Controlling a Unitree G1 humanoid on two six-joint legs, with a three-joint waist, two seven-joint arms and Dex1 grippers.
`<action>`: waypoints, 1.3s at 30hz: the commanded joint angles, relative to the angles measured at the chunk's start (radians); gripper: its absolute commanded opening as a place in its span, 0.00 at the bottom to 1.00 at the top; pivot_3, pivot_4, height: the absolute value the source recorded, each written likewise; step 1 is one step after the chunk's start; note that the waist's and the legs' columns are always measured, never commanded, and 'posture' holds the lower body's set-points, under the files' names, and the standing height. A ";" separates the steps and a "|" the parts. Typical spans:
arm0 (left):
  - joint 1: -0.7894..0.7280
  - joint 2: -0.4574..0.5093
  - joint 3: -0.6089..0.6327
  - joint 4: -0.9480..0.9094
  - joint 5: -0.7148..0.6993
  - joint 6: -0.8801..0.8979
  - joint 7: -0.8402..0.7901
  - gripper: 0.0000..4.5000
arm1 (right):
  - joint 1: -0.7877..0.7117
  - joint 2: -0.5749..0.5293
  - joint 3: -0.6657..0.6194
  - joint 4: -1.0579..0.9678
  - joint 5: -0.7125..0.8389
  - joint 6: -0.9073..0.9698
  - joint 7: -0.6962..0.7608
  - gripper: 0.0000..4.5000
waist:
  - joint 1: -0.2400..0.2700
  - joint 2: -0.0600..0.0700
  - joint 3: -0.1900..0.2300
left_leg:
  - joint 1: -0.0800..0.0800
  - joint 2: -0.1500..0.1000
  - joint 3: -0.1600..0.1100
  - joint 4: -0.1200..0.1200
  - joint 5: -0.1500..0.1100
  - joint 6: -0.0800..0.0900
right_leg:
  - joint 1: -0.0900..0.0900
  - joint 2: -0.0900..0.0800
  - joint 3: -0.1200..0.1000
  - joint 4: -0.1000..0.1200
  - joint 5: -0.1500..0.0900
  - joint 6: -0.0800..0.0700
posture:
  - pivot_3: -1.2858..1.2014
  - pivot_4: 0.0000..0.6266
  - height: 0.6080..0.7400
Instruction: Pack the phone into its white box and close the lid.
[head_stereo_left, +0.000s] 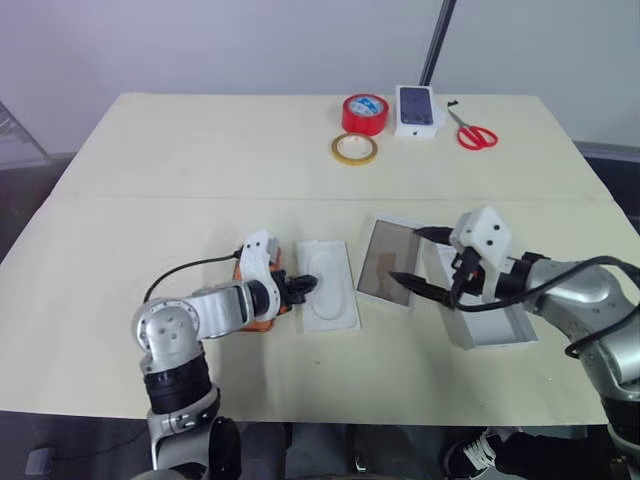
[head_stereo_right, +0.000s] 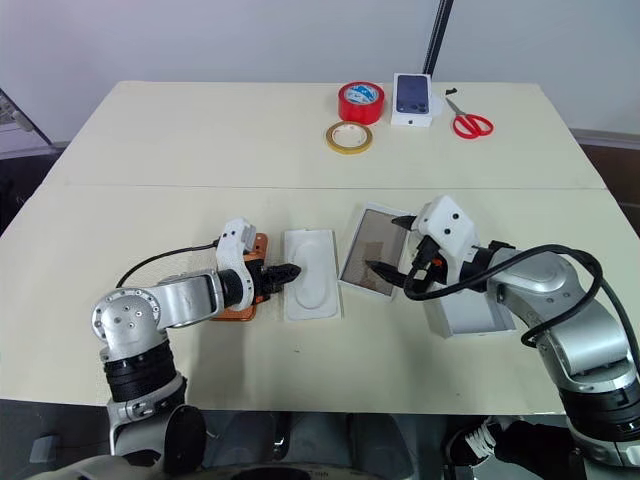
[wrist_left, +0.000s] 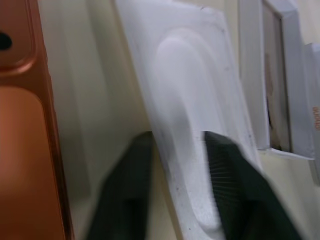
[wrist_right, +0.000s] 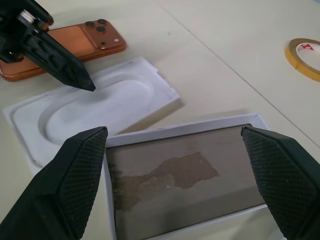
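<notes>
Left gripper (head_stereo_right: 285, 271) is closing on the near-left edge of the white moulded insert (head_stereo_right: 312, 272); the left wrist view shows 1 finger above the rim and 1 below it. So you are about to grip the insert, not the phone.

Right gripper (head_stereo_right: 392, 243) is wide open and holds nothing; it hovers with its 2 fingers straddling the white box (head_stereo_right: 372, 252).

Phone (head_stereo_left: 254, 311) lies flat on the table, back up, at 9 o'clock of the insert and just beside it, partly under your left wrist. White box sits at 3 o'clock of the insert, empty, brownish floor showing. Lid (head_stereo_right: 468, 310) lies at 3 o'clock of the box, under your right forearm.

My read on progress: early. Phone not packed, lid off. Left to do: phone into the box, then the lid on.
</notes>
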 joint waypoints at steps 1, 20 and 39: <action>-0.014 -0.003 0.015 0.007 -0.034 0.009 0.030 0.01 | 0.006 -0.060 0.031 -0.068 -0.018 0.014 0.042 1.00 | -0.001 0.000 0.000 | 0.000 0.000 0.000 0.000 0.000 0.000 | 0.000 0.000 0.000 0.000 0.000 0.000 | 0.52 0.24 1.00; -0.147 0.105 0.185 0.074 -0.117 0.009 0.072 0.00 | -0.114 -0.041 0.352 0.064 -0.266 -0.016 0.084 0.47 | -0.002 -0.002 0.001 | 0.000 0.000 0.000 -0.001 0.004 -0.007 | -0.001 0.000 -0.001 0.000 0.000 0.000 | 0.52 0.24 1.00; -0.261 0.218 0.294 0.161 -0.136 0.009 0.026 0.00 | -0.048 -0.036 0.442 -0.057 -0.408 -0.150 0.150 0.01 | -0.003 -0.004 0.002 | 0.000 0.000 -0.001 -0.002 0.005 -0.009 | -0.001 -0.001 -0.002 0.000 0.000 0.000 | 0.52 0.24 1.00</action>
